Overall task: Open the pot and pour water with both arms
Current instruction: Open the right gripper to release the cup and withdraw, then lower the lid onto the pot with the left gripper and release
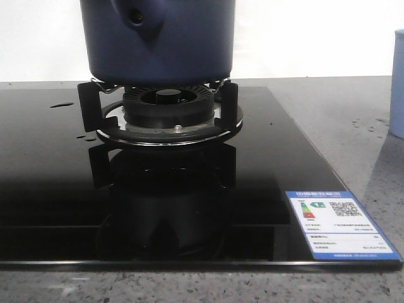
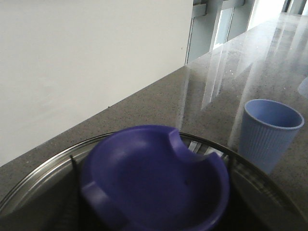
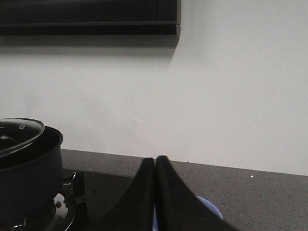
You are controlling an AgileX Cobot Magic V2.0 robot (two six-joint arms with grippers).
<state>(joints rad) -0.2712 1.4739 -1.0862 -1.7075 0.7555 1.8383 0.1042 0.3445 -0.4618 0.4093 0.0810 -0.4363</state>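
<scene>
Pot (image 3: 29, 178) sits beside the closed right pincer (image 3: 155, 192).

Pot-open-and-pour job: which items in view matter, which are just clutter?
Belongs to the job:
- pot, on the burner
- glass lid, tilted on the pot rim
- lid knob
- pale blue cup, likely pour target
- right gripper, fingers together

Just there:
- energy label on the black cooktop
- water drops

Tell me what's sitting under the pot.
The pot rests on the black prongs of a gas burner with a chrome ring, set in a glossy black cooktop. The burner's top and the pot's base are both visible in the front view.
</scene>
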